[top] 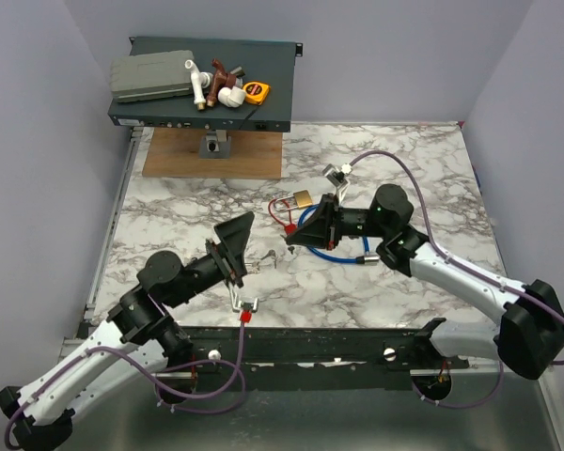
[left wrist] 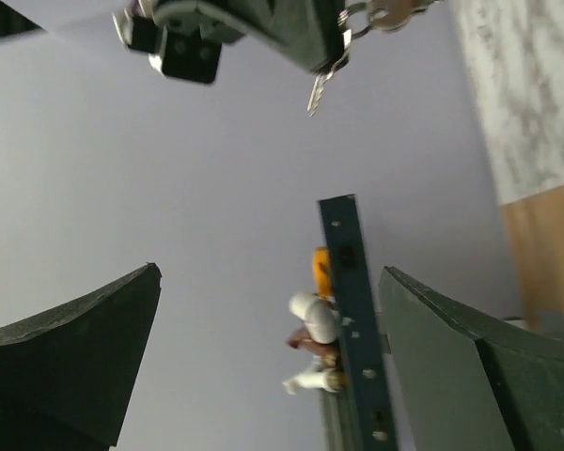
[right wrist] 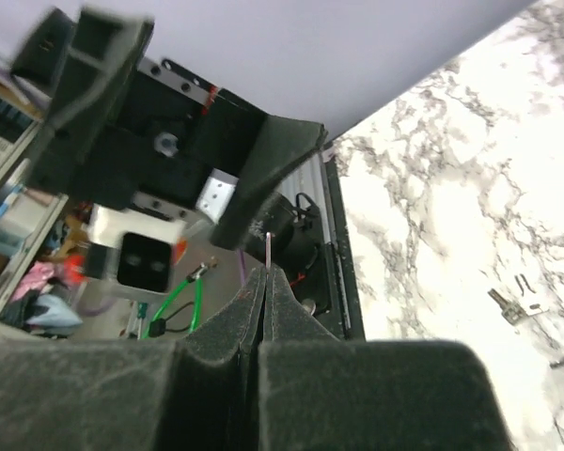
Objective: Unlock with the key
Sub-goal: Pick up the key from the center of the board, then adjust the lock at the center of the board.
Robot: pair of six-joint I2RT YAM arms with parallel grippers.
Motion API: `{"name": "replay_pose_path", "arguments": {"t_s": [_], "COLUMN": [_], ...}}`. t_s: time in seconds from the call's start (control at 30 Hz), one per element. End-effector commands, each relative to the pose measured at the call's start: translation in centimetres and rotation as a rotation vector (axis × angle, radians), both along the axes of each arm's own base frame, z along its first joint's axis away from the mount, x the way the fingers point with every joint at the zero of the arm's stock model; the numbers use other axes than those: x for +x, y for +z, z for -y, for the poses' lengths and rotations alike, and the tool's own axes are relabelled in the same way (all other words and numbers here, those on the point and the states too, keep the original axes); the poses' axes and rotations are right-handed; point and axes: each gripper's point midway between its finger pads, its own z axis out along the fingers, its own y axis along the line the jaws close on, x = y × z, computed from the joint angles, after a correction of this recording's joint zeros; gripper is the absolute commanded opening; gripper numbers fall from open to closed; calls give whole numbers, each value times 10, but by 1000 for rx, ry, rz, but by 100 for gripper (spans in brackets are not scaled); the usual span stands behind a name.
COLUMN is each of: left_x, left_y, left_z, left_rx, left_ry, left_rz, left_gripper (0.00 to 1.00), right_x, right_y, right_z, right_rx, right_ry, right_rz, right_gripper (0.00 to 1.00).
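Note:
My right gripper (top: pixel 291 239) is shut on the key: a thin silver blade (right wrist: pixel 267 249) sticks out edge-on past its closed tips (right wrist: pixel 266 272). The left wrist view shows that blade (left wrist: pixel 316 94) pointing out of the right gripper at the top of the frame. A thin red cord (top: pixel 283 210) lies on the marble beside the brass padlock (top: pixel 303 198). The padlock sits just behind the right gripper, by the blue cable lock (top: pixel 325 248). My left gripper (top: pixel 245 249) is open and empty (left wrist: pixel 271 272). It faces the right gripper a short way apart.
A dark rack unit (top: pixel 273 103) at the back carries a grey box (top: pixel 150 77), white pipe fittings (top: pixel 227 95) and an orange tape measure (top: pixel 257 92). In front of it lies a wooden board (top: pixel 169 155). Small loose keys (top: pixel 266 259) lie between the grippers; the red-tipped part near the front edge is my left wrist camera.

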Motion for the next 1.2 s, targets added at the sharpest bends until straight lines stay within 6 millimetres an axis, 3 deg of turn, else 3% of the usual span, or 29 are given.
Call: {"name": "replay_pose_path", "arguments": {"t_s": [0.0,0.2,0.23,0.43,0.67,0.83,1.03,1.17], "left_x": [28,34,38,61,96,119,155,160], "left_y": [-33,-98,-99,-139,-192,-203,-219,-234], "left_z": [-15,-4,0,26,37,48,58,58], "left_rx": [-110,-34,-18,141,365,486,586,645], "left_ry": [216,388,396,393,263,180,162,114], "left_rz": [-611,-1299,-1352,-1554,-1432,-1415,-1416,-1381], "left_gripper": [98,98,98,98,98,94,82,80], "right_x": [16,38,41,46,55,72,91,101], "right_y": [-19,-15,-8,-7,-11,-12,-20,-31], "right_z": [14,45,50,76,101,109,117,124], "right_rx": [-130,-250,-243,-306,-373,-395,-367,-355], "right_ry": [-151,-379,-410,-541,-656,-705,-725,-729], "right_rz": [33,110,137,149,166,161,134,104], "right_gripper": [1,1,1,1,1,1,1,1]}}
